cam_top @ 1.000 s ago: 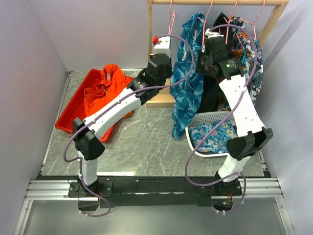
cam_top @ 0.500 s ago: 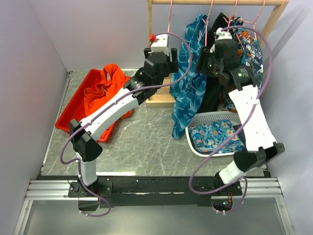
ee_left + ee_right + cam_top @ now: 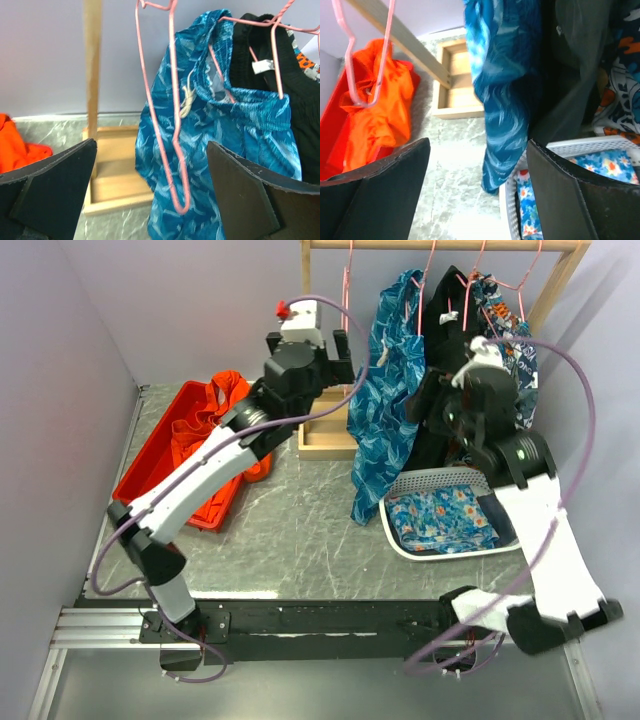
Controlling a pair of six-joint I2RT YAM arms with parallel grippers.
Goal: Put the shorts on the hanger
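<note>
The teal-blue leafy-print shorts (image 3: 385,405) hang by the waistband from a pink hanger (image 3: 425,285) on the rail, their white drawstring dangling. In the left wrist view the shorts (image 3: 225,135) fill the middle and their hanger (image 3: 276,60) shows at the top right. My left gripper (image 3: 308,348) stands open to the left of the shorts, nothing between its jaws (image 3: 151,165). My right gripper (image 3: 440,405) is open too, to the right of the shorts and apart from them (image 3: 477,150). The shorts' lower leg (image 3: 505,100) hangs down to the basket's edge.
An empty pink hanger (image 3: 183,210) hangs just to the left of the shorts. A black garment (image 3: 440,435) and a printed one hang to the right. A white basket (image 3: 400,540) holds floral fabric. A red bin (image 3: 140,475) holds orange cloth. The wooden rack base (image 3: 325,445) stands behind.
Both grippers have opened and drawn back from the shorts, the left one up and leftward, the right one up and rightward. The shorts stay hanging on the hanger.
</note>
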